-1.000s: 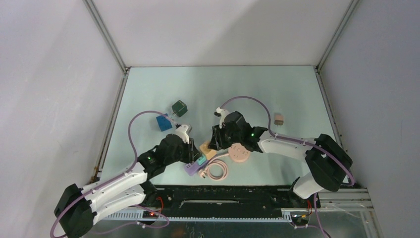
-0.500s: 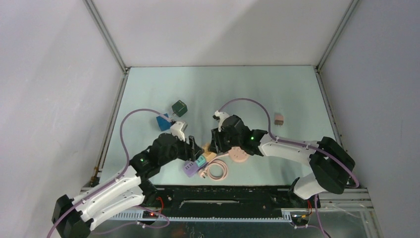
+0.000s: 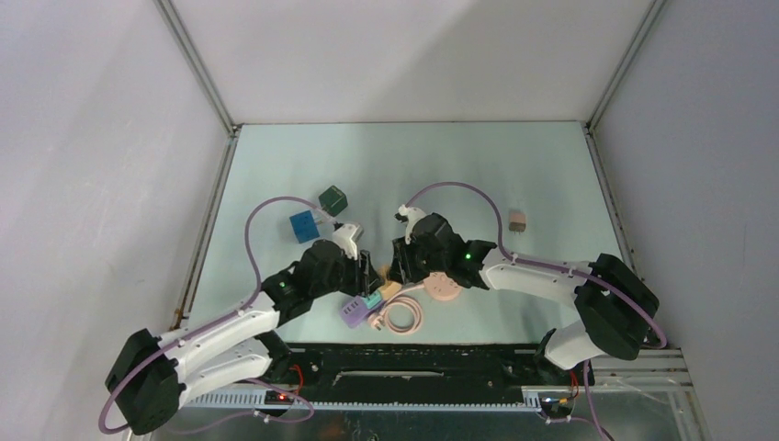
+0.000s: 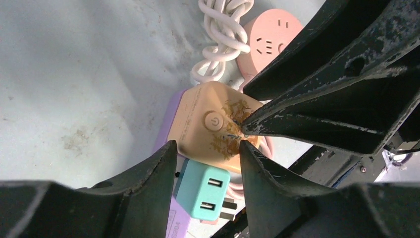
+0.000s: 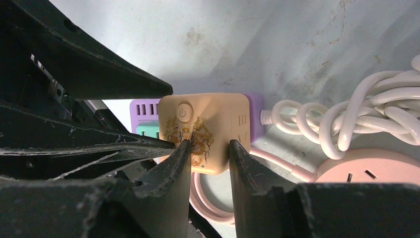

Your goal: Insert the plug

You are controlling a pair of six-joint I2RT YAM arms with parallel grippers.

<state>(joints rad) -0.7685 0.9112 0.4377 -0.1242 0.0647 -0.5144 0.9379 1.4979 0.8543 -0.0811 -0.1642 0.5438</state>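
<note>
Pale green table (image 3: 413,156) — purple power strip (image 3: 352,314), pink round socket (image 3: 445,288), coiled cable (image 3: 402,318) near; green cube (image 3: 333,200), blue cube (image 3: 303,226) left — small adapter (image 3: 517,220) right.

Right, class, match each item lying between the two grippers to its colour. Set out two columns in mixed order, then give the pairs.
Things:
1. round socket
2. power strip
3. adapter with the power button
4. small two-slot plug

Colours:
A. teal
B. pink
C. cream
D. purple

Pairs: 1-B, 2-D, 3-C, 4-A
</note>
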